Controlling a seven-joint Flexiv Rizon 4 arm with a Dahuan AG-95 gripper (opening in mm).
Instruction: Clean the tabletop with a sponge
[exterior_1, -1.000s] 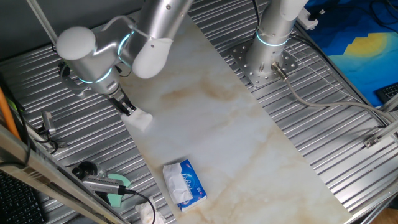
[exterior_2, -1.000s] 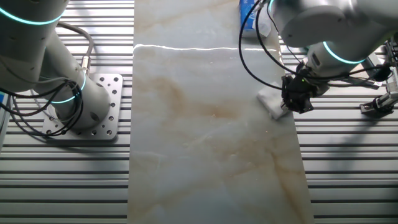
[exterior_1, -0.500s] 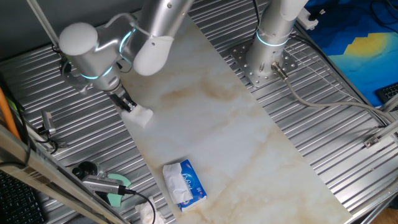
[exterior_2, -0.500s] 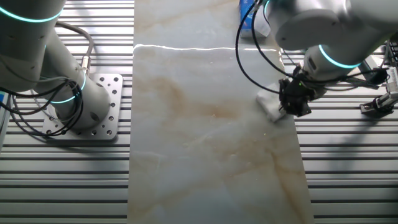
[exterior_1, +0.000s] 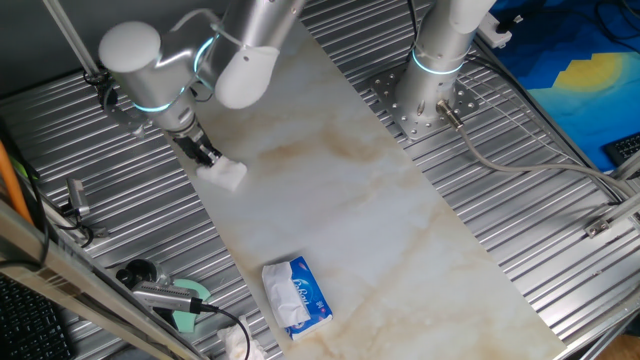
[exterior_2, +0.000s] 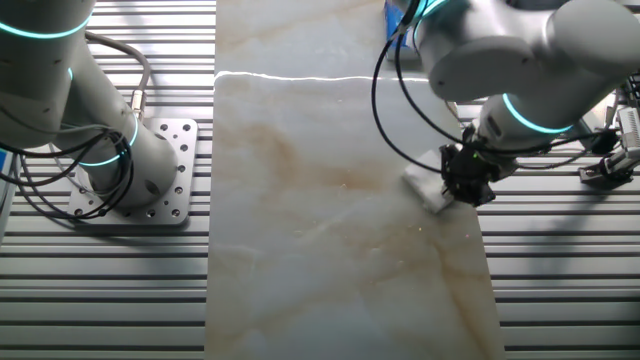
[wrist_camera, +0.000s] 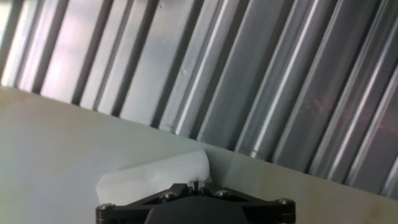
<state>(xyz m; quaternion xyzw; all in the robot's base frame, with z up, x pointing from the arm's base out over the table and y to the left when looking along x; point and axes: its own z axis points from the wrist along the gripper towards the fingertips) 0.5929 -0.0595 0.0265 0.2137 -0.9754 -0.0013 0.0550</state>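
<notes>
The tabletop (exterior_1: 360, 200) is a long white marble-look slab with tan veins; it also shows in the other fixed view (exterior_2: 330, 220) and in the hand view (wrist_camera: 56, 149). The sponge (exterior_1: 226, 174) is a small white block pressed on the slab near its edge, seen too in the other fixed view (exterior_2: 425, 190) and the hand view (wrist_camera: 158, 176). My gripper (exterior_1: 207, 160) is shut on the sponge and holds it against the slab; it also shows in the other fixed view (exterior_2: 462, 184) and at the bottom of the hand view (wrist_camera: 193, 186).
Ribbed grey metal (exterior_1: 120, 190) lies on both sides of the slab. A blue-and-white tissue pack (exterior_1: 296, 294) lies on the slab's near end. A second arm's base (exterior_1: 432, 90) stands on a bolted plate. Tools and crumpled tissue (exterior_1: 235, 342) lie at the lower left.
My gripper has slid the sponge along the slab's edge, away from the tissue pack. The tissue pack has not moved.
</notes>
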